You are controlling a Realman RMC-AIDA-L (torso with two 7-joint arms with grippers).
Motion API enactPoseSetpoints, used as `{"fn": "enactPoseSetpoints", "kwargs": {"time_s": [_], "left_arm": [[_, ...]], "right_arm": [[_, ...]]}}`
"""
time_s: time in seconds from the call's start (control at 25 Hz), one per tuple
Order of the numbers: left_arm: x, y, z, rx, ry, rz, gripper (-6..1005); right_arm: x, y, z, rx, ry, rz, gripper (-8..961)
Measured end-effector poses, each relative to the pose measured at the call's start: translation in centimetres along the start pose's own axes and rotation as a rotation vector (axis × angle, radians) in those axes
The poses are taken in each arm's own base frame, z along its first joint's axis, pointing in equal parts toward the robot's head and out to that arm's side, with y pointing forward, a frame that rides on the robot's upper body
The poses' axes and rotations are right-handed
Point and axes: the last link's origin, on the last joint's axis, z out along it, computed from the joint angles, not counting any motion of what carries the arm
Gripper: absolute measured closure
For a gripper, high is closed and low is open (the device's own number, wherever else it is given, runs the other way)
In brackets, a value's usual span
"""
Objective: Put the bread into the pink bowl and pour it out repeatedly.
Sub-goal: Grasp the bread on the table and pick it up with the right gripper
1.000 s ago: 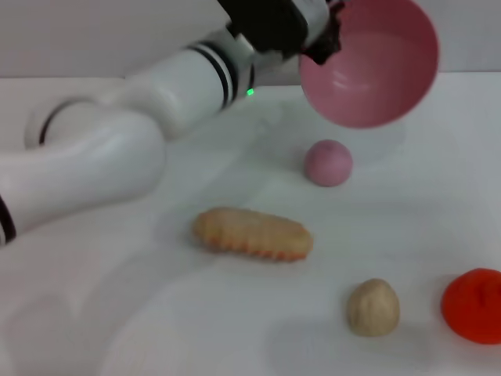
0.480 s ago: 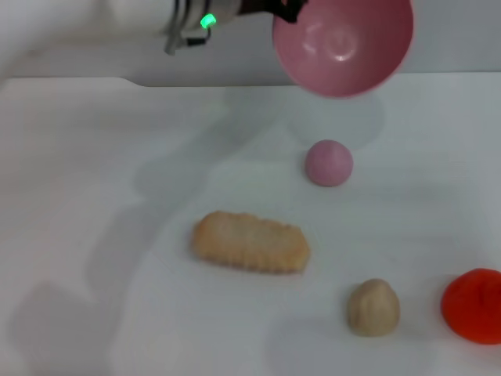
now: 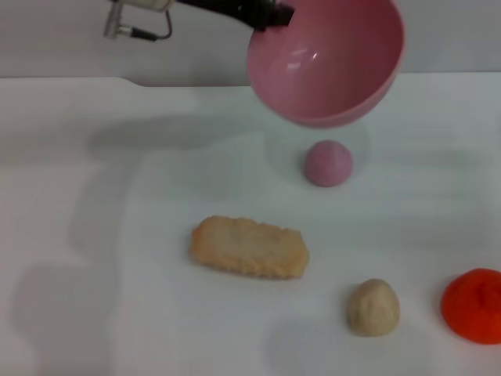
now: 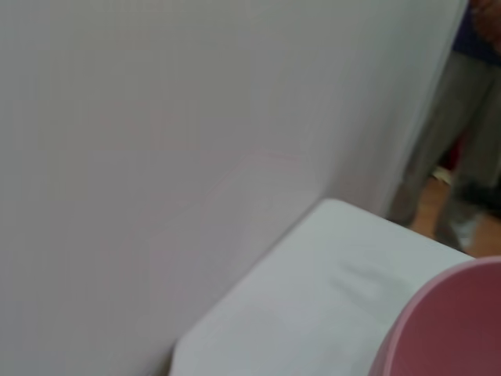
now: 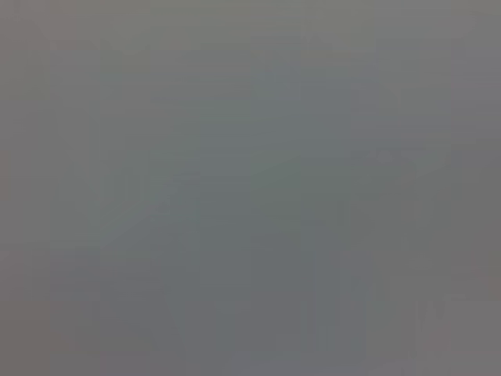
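Change since earlier: left arm has swung up and out of most of the head view, leaving only its dark end at the top edge; the bowl has shifted toward the robot's left and turned its opening more upward; the loaf has rolled a little from where it lay.
Bowl: large round glossy pink plastic bowl (image 3: 333, 63), held in the air, tilted, opening facing up and toward the camera, nothing inside it. A slice of its rim (image 4: 446, 329) also shows in the left wrist view.
Left claw: left gripper (image 3: 275, 14) clamped on the bowl's rim at the upper left of the bowl; the bowl hangs to the claw's right and slightly below.
Table: white flat tabletop (image 3: 109, 235) spread out well below the claw.
Bread: long ridged toy loaf, orange-and-cream (image 3: 249, 247), lying flat on the table, well below the claw and a little to its left, outside the bowl.
Red piece: red-orange blob (image 3: 472, 305), far below and right of the claw.
Pink piece: small solid pink dome (image 3: 328, 163), under the bowl, apart from it.
Beige piece: small round beige lump (image 3: 373, 307), below and right of the loaf.
Right claw: right wrist view is a plain grey field, probably too close to something to read; this gripper shows nowhere.
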Motion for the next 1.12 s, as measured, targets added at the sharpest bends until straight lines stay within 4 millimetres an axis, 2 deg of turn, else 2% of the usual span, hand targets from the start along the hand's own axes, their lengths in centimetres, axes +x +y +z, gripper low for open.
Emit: {"fn": "enactPoseSetpoints", "kwargs": {"time_s": [0.16,0.28,0.44,0.6,0.8,1.12], "left_arm": [[-1.1,-0.3,-1.2,-0.026,-0.023,-0.035,956],[-1.7,-0.8,-1.7,-0.016,-0.028,-0.049,956],[-2.4,-1.3,-2.1,0.005,-0.034,-0.059,956],[-3.1,-1.6,-2.1,0.024,-0.062,-0.053,956],[-3.6,-1.8,-2.1,0.035,-0.071,-0.051,956],[-4.2,-2.2,-2.3,0.051,-0.071,-0.060,956]], "right_arm": [[1.1,1.0,2.4,-0.100,0.215,0.033,439],[1.7,3.0,3.9,-0.228,0.387,0.027,440],[2.3,5.7,4.8,-0.385,0.617,-0.012,441],[3.0,8.3,4.9,-0.506,0.838,-0.099,442],[2.8,11.4,4.6,-0.665,1.028,-0.183,439],[1.4,15.8,4.6,-0.822,1.130,-0.373,440]]}}
